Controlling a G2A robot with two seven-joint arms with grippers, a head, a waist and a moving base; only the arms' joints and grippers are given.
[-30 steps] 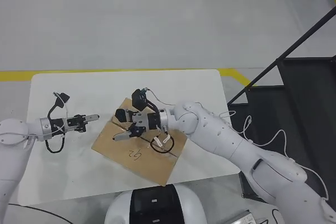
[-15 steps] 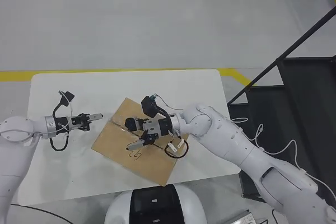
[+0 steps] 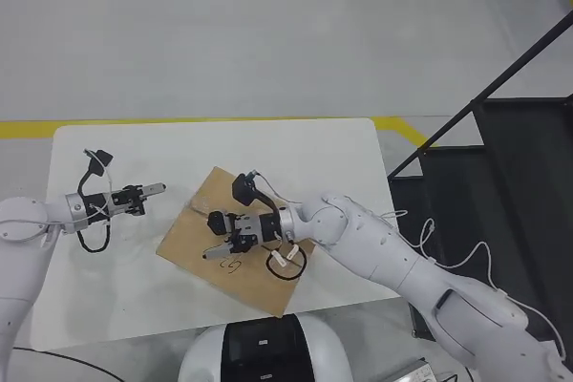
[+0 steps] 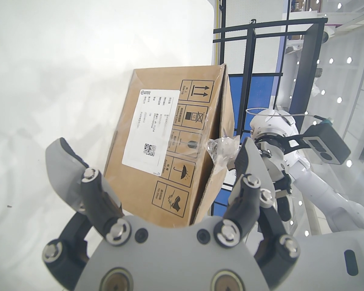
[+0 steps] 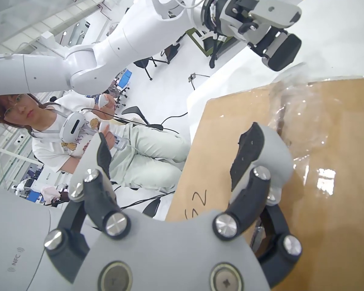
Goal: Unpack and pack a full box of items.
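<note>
A brown cardboard box (image 3: 258,258) sits closed on the white table (image 3: 105,277), turned at an angle, with handwriting on its top. The side seen in the left wrist view carries a white label (image 4: 151,128), and crumpled clear tape (image 4: 221,149) sticks up at the top seam. My right gripper (image 3: 213,239) is open just above the box top (image 5: 327,201) near its left corner, beside the clear tape (image 5: 297,122). My left gripper (image 3: 156,190) is open and stands off the box's left side; the labelled box (image 4: 170,107) lies beyond its fingers.
The table's far half and left part are bare white surface. A black metal frame (image 3: 516,143) stands off the right edge. A yellow floor line (image 3: 19,127) runs behind the table. The box's near corner reaches the table's front edge (image 3: 286,310).
My right gripper has slid over the box top toward its left corner. My left gripper neared the box's left side, then drew back a little toward the far left.
</note>
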